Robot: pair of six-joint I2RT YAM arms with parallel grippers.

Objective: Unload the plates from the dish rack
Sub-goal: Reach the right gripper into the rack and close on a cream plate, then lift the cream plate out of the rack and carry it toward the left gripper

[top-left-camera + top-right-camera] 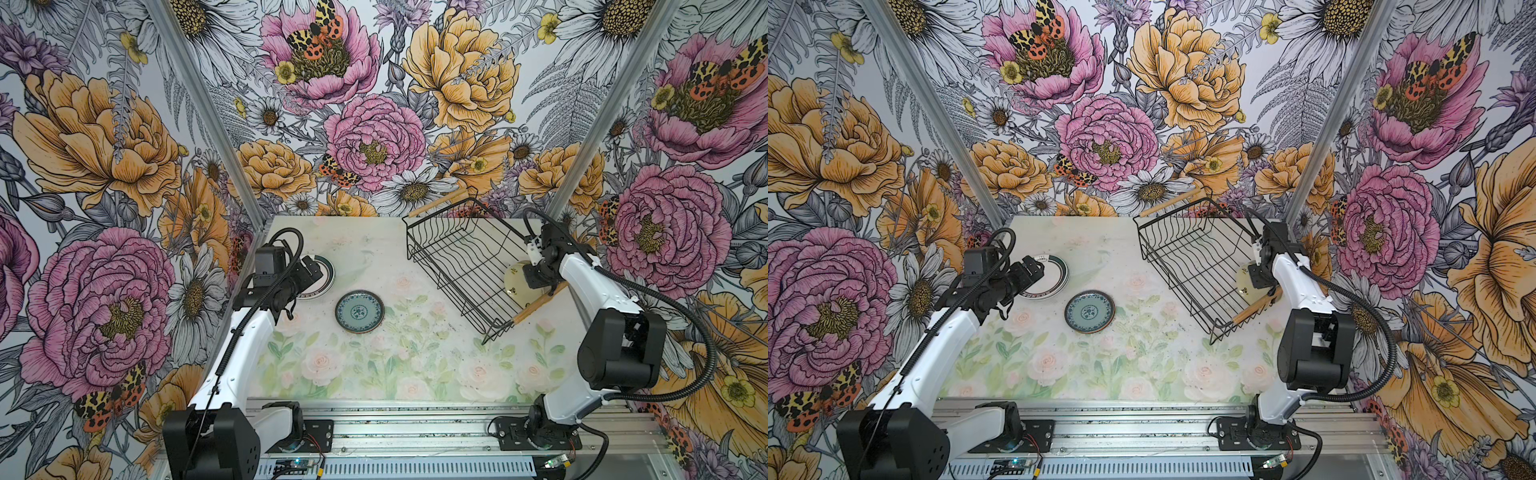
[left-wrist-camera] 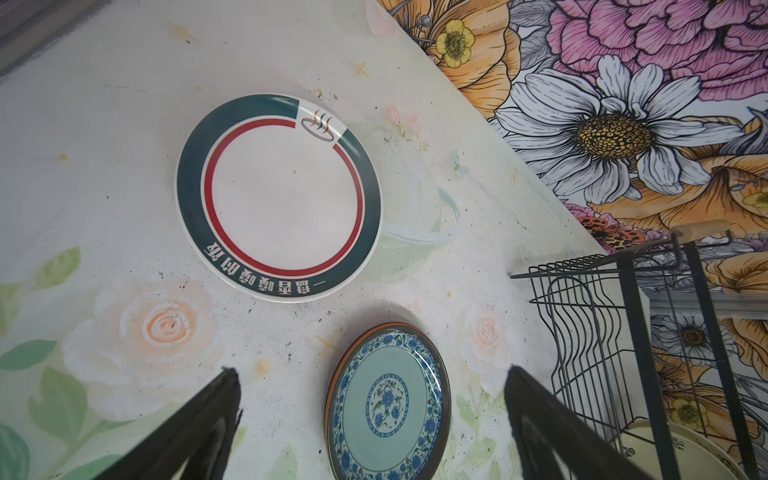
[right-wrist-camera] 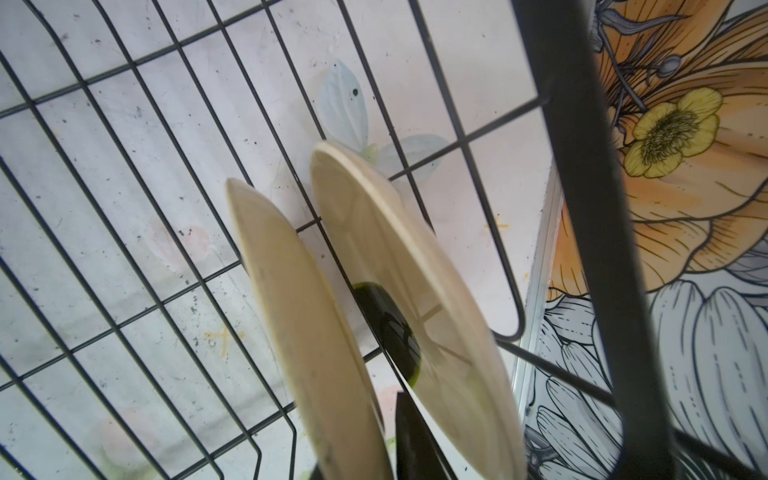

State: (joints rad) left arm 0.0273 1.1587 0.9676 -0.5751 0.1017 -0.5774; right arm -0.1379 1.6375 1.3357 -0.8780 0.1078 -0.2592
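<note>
The black wire dish rack (image 1: 457, 253) (image 1: 1192, 253) stands at the back right. Two cream plates stand on edge in it. My right gripper (image 3: 365, 436) (image 1: 524, 279) is shut on the nearer cream plate (image 3: 299, 299) (image 1: 512, 277), with one black finger (image 3: 415, 436) between the two plates and the other finger hidden behind the held plate. The second cream plate (image 3: 407, 266) leans beside it. My left gripper (image 2: 372, 374) (image 1: 313, 269) hangs open over the table near a white plate with a dark green rim (image 2: 278, 195) (image 1: 326, 278). A teal patterned plate (image 2: 388, 407) (image 1: 359, 311) tops a small stack mid-table.
Light wooden handles (image 1: 436, 203) (image 1: 540, 303) cap both ends of the rack. Flowered walls close in at the back and both sides, with metal posts (image 1: 199, 108) at the corners. The arm bases sit on a metal rail (image 1: 415, 424) along the front edge.
</note>
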